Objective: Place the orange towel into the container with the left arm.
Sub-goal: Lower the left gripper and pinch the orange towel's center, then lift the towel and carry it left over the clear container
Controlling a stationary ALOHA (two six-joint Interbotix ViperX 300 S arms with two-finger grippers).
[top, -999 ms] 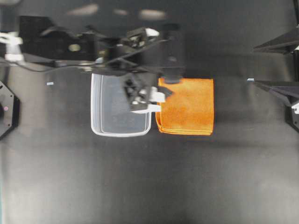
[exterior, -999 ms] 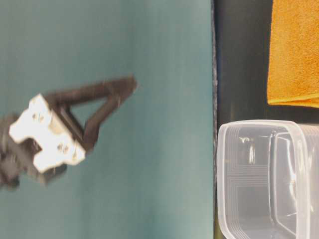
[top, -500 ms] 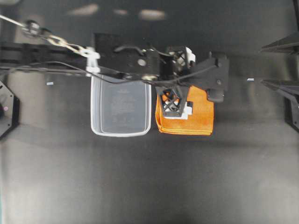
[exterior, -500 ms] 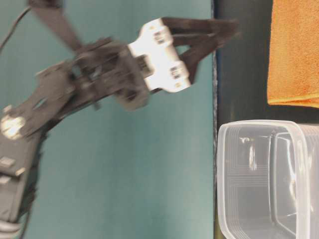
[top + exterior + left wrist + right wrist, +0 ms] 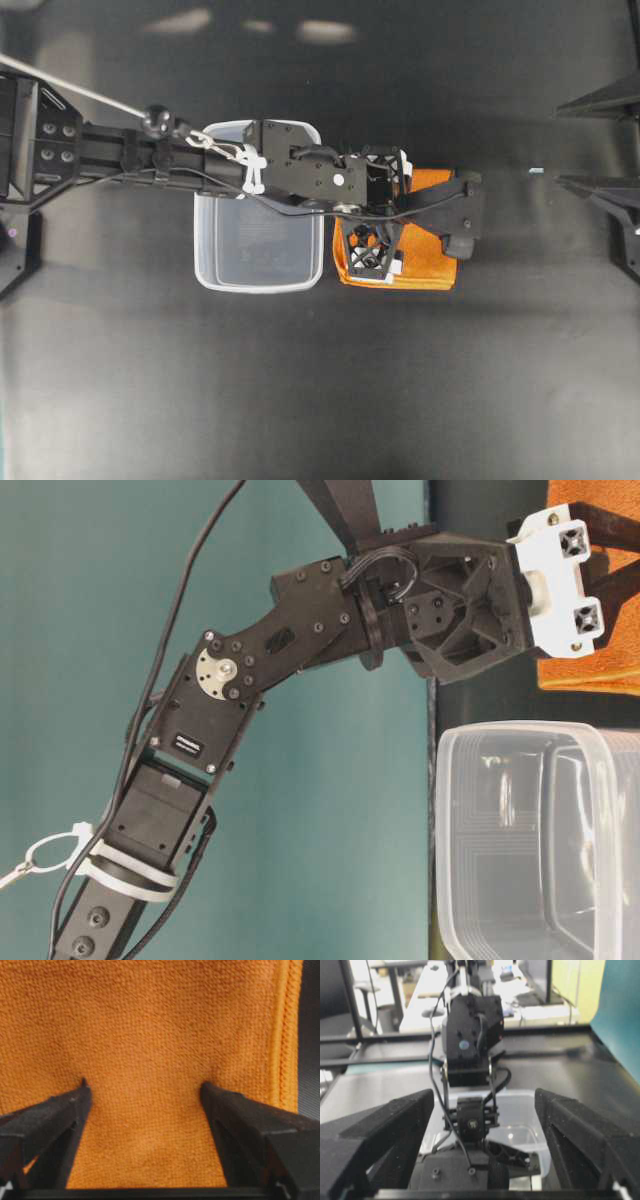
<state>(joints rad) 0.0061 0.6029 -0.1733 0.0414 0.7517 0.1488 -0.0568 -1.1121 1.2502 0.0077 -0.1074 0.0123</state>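
Note:
The orange towel [image 5: 428, 268] lies folded flat on the black table, right beside the clear container [image 5: 258, 288]. My left arm reaches across the container's far end. Its left gripper [image 5: 378, 215] points straight down onto the towel. In the left wrist view the towel [image 5: 150, 1025] fills the frame, and the left gripper [image 5: 144, 1087] is open, both fingertips [image 5: 80, 1092] pressing into the cloth with a wide span between them. From table level, the white wrist block sits just above the towel [image 5: 600, 670], next to the empty container [image 5: 520, 730].
My right gripper [image 5: 545, 140] hovers open at the right edge, well away from the towel. Its own view shows the right gripper [image 5: 485, 1110] facing the left arm and the container [image 5: 525, 1105]. A teal wall backs the table in the table-level view.
The left arm swung from above the container over to the towel and came down. Its open fingertips now rest on the cloth. The right arm, towel and container stayed put.

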